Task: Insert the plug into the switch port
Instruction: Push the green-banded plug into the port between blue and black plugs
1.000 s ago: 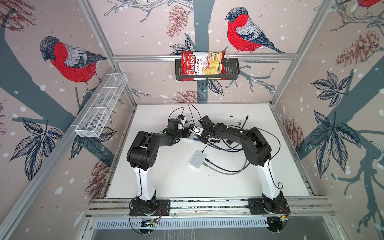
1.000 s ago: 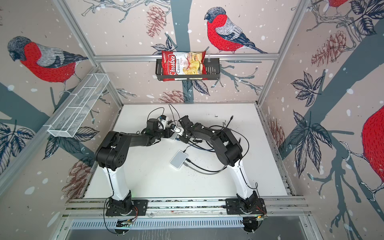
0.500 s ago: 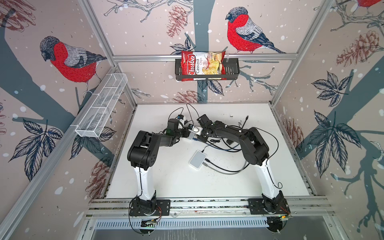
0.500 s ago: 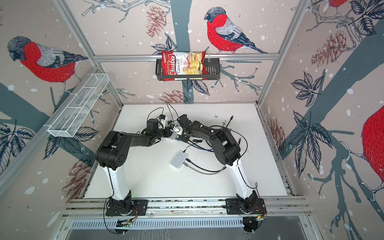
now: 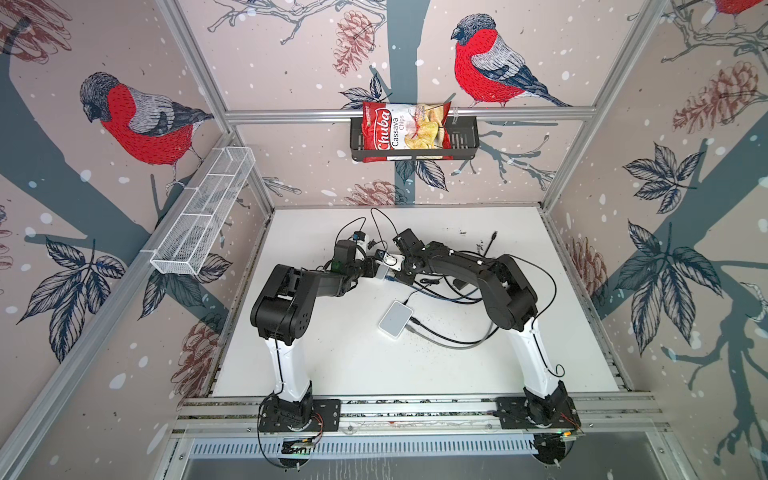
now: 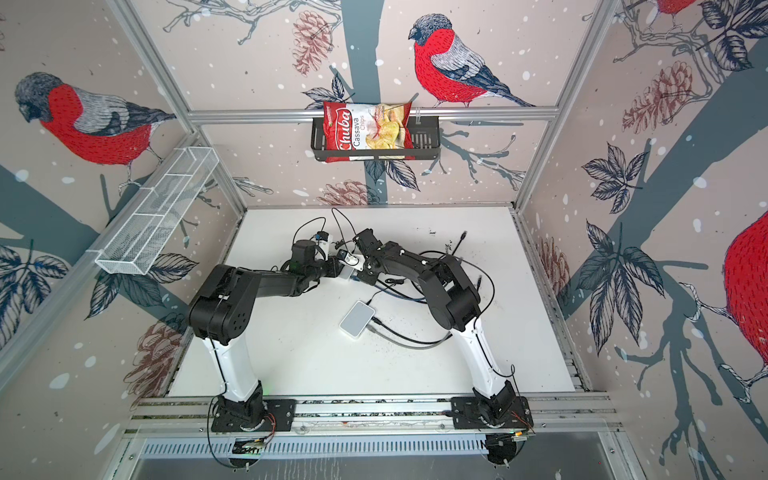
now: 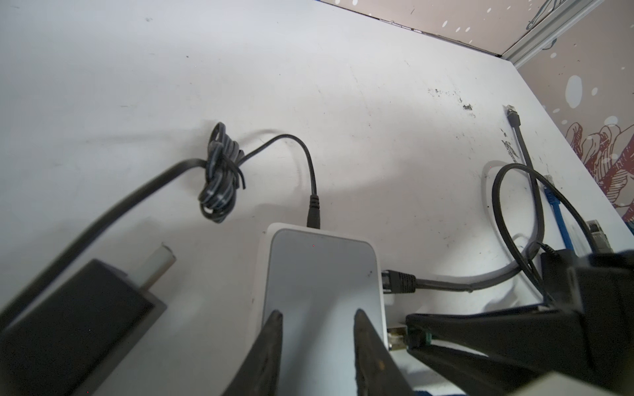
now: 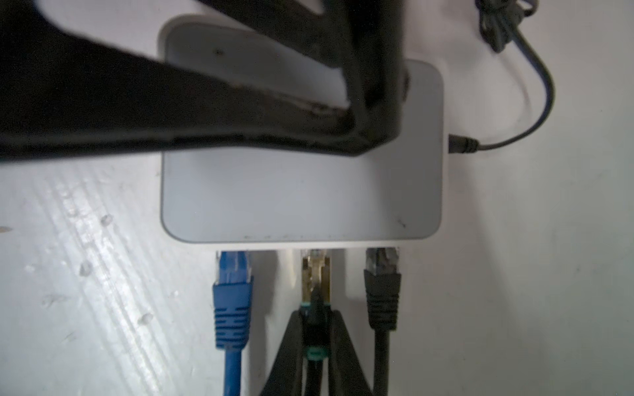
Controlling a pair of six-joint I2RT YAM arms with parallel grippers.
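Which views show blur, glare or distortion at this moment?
Right wrist view: the left jaws cross the switch as a dark, defocused mass; the held plug is slightly soft; streaky glare on the table. Left wrist view: the black block nearest the lens is blurred. Both top views: evenly lit and sharp, strongly wide-angle.

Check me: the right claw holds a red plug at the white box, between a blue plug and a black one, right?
Not red: the right wrist view shows the right gripper holding a gold metal plug at the switch, between the blue plug and the black plug.
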